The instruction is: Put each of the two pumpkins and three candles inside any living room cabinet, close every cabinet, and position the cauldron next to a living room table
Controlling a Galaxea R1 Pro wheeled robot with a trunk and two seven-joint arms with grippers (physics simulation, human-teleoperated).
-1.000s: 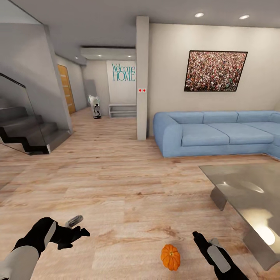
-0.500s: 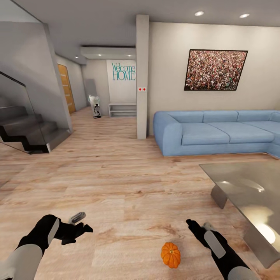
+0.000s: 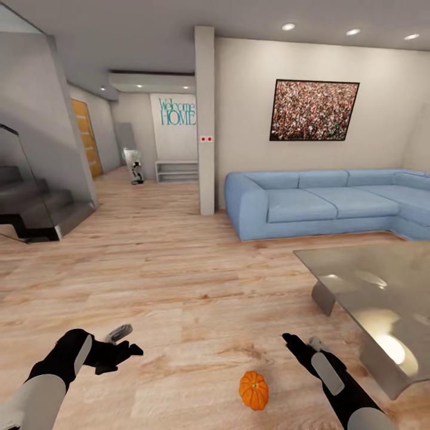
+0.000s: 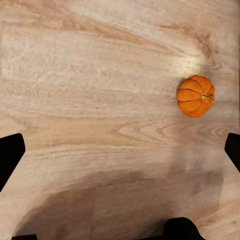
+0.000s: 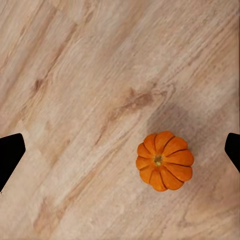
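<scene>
Pumpkin (image 3: 254,390) sits on the wood floor (image 3: 179,280), between both arms and nearer the right end effector (image 3: 291,343), which hangs over it, jaws wide, empty. Left end effector (image 3: 128,349): also wide, empty. Table (image 3: 370,280) stands near, to the right. Since a second ago the whole view has shifted, so the camera moved; the right arm reached forward. Judged: lining up a grasp.

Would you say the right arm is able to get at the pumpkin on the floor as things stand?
Probably yes. The pumpkin sits on bare wooden floor just beside the right claw, whose fingers are spread open around it in the right wrist view, with nothing between them.
</scene>
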